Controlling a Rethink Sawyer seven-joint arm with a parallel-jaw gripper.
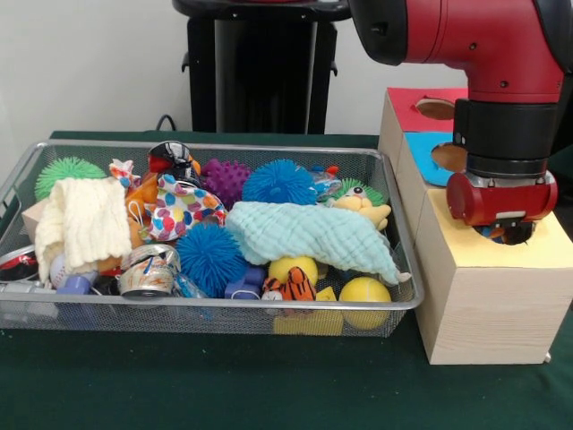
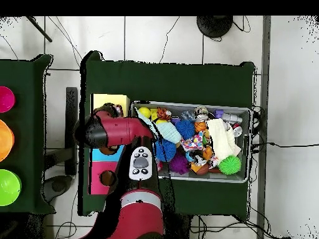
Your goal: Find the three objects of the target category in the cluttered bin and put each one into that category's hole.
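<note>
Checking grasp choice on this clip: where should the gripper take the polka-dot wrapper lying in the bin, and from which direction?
From straight above, pinching the polka-dot wrapper on its raised, crumpled middle. It lies on top of the clutter in the wire bin, with its upper face bare, while a blue spiky ball and a cream cloth crowd its sides, probably blocking a side approach.

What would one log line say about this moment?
arm: over yellow-topped box | gripper: at hole, state unclear | polka-dot wrapper: in wire bin

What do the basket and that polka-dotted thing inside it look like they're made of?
The basket looks like silver wire mesh with a thicker metal rim; you can see through its walls. The polka-dotted wrapper seems to be crumpled, shiny white foil or plastic film, judging by its creases.
</note>
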